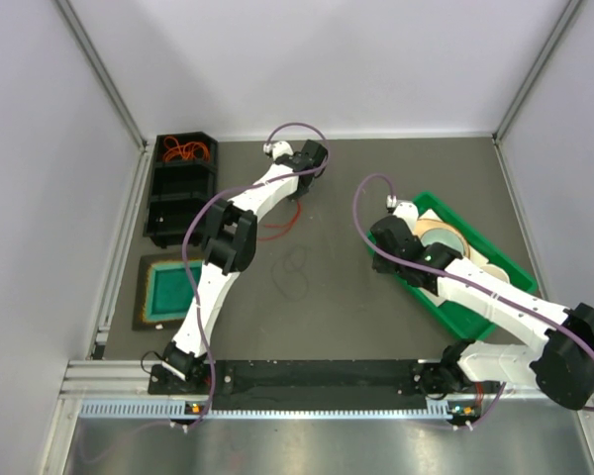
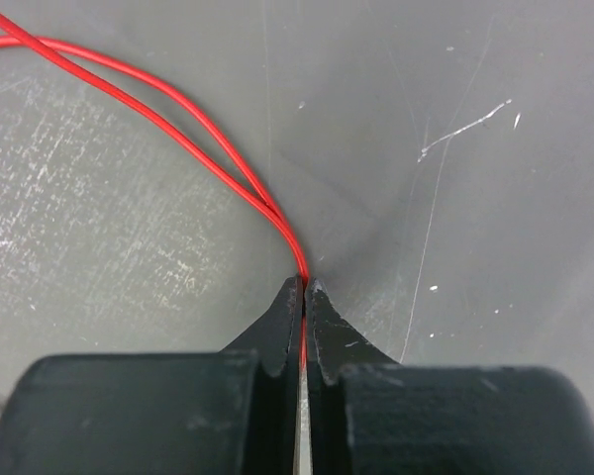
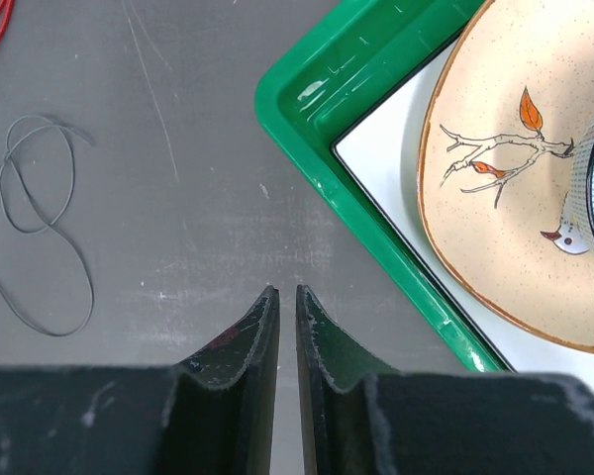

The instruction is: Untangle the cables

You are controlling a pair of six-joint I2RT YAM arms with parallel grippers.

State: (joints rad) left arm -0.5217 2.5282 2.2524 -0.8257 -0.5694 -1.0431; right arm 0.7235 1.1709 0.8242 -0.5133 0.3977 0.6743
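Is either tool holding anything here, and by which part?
The left tool pinches the red cable between its tips, at a spot where two strands of the loop run together. The right tool holds nothing.

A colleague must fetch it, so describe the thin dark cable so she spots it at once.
On the grey table, look at the open middle. Left of the green tray lies the dark cable in loose loops. Unlike the red cable nearby, it is grey-black.

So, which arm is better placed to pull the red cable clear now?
Left. The left gripper has its jaws shut on the red cable. The right gripper holds nothing and sits near the green tray.
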